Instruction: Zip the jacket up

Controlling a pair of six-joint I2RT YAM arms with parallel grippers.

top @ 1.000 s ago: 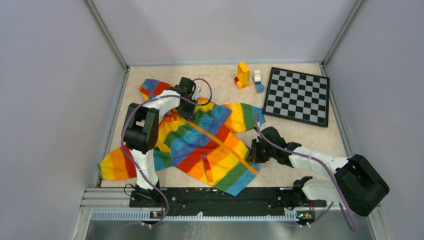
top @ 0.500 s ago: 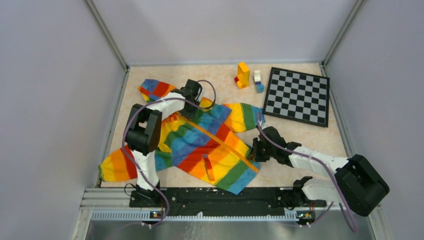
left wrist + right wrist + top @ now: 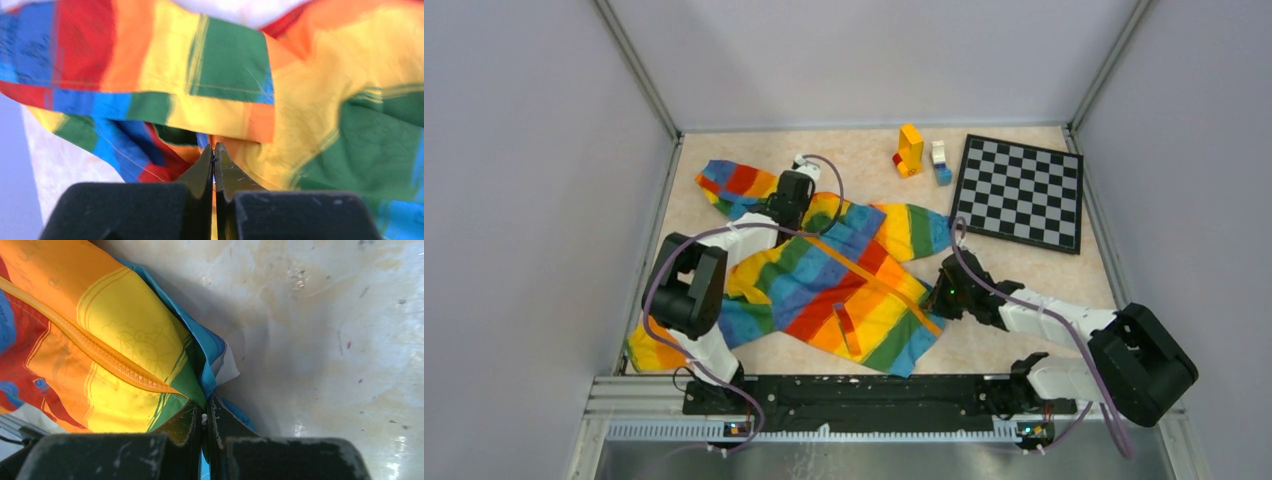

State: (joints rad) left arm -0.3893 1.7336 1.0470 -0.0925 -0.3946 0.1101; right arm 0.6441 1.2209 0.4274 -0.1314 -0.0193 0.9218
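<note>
Jacket lies spread on table, centre-left in top view; left hand is closed, apparently pinching cloth at its upper end, and right hand grips the hem by the zipper at lower right, so I judge this the end of the zipping pull, with letting go with both hands next.

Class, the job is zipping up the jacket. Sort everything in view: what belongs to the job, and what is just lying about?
Belongs: jacket, zipper, left gripper, right gripper.
Lying about: chessboard, yellow blocks, white-and-blue blocks.
</note>
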